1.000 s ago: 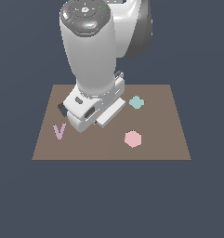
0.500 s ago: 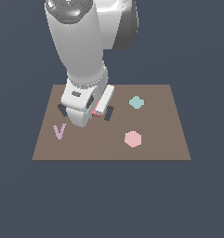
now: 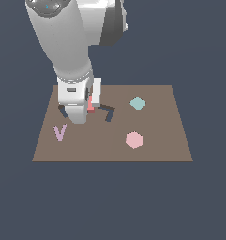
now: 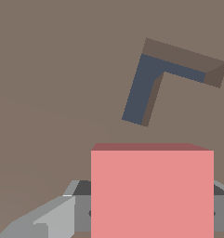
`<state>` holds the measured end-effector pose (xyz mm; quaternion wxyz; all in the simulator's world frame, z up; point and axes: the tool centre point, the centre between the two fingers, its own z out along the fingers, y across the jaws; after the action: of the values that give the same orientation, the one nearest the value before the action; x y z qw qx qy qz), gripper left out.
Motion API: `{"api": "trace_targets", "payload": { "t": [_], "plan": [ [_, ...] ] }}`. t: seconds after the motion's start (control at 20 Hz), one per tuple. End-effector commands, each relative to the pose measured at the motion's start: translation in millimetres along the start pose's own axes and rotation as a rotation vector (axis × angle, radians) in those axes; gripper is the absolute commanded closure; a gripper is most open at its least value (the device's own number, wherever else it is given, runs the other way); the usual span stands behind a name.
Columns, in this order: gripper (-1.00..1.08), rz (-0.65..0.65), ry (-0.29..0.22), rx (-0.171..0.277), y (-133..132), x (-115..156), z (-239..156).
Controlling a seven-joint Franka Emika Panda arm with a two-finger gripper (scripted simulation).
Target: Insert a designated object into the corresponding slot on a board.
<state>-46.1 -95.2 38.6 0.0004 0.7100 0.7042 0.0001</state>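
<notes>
Arm hiding most of the square slot (image 3: 62, 111), red tile (image 4: 152, 193) grasped between the fingers (image 4: 53, 218), carried leftward in the exterior view since earlier, above the board (image 3: 152, 145), L-shaped cut-out (image 4: 153, 83) now uncovered

Red tile (image 4: 152, 193) — above brown board (image 3: 152, 140)

Mostly hidden behind the arm in the exterior view: the red tile (image 3: 90, 104), showing only as a thin sliver beside the gripper (image 3: 86, 110), and the square slot (image 3: 62, 110), glimpsed as a dark corner. Cut off by the wrist view's edge: the tile's near side and the grey fingers (image 4: 43, 218). Out of the wrist view altogether: the slot. Cropped at the exterior view's upper edge: the arm's upper links.
</notes>
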Motion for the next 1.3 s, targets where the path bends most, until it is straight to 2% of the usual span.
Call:
{"api": "trace_targets", "payload": {
  "t": [0.0, 0.6, 1.25],
  "plan": [
    [1.08, -0.087, 0.0, -0.001, -2, -9, -1],
    [1.08, -0.436, -0.001, -0.001, -1, -48, -2],
    [1.08, -0.631, -0.001, 0.0, 6, -68, -2]
  ]
}}
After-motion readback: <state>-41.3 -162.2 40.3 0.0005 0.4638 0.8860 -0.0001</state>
